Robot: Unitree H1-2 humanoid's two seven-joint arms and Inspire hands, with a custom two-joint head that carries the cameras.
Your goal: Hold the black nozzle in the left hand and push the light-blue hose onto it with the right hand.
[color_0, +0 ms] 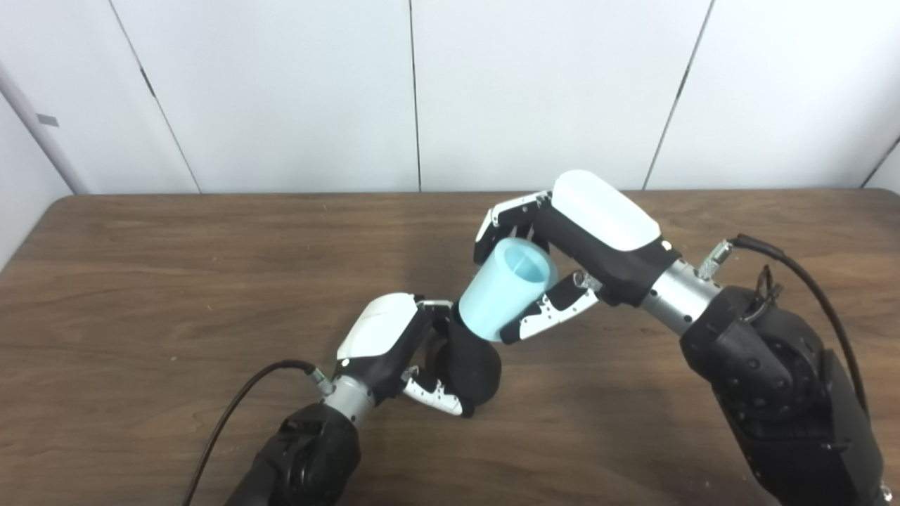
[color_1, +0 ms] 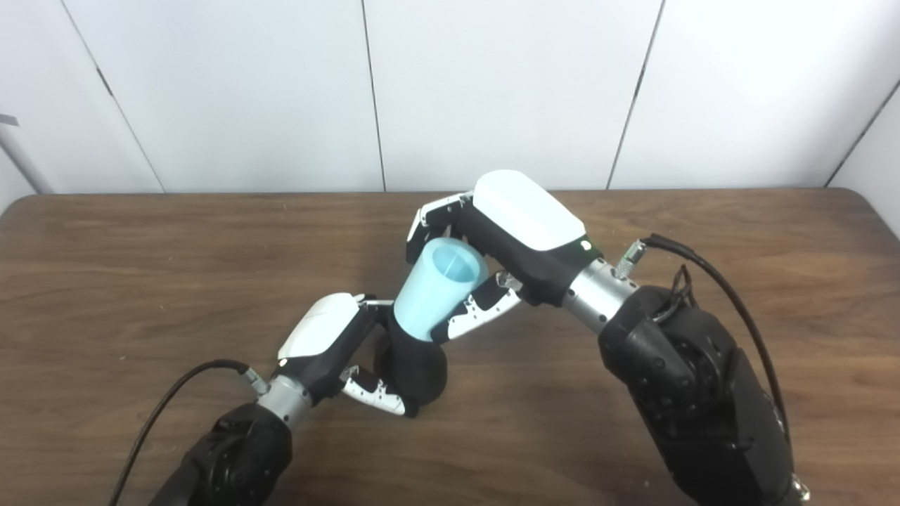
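My left hand (color_0: 397, 348) is shut on the black nozzle (color_0: 472, 365), which rests low over the wooden table (color_0: 140, 281) near its middle. The light-blue hose (color_0: 503, 292), a short wide tube, sits tilted with its lower end against the nozzle's top and its open end facing up and right. My right hand (color_0: 562, 263) is shut on the hose, fingers behind it and thumb in front. In the right eye view the same hose (color_1: 436, 292) meets the nozzle (color_1: 416, 372). How far the hose overlaps the nozzle is hidden.
The brown table runs to a white panelled wall (color_0: 415, 91) at the back. Black cables (color_0: 232, 407) trail from both wrists over the table's front part.
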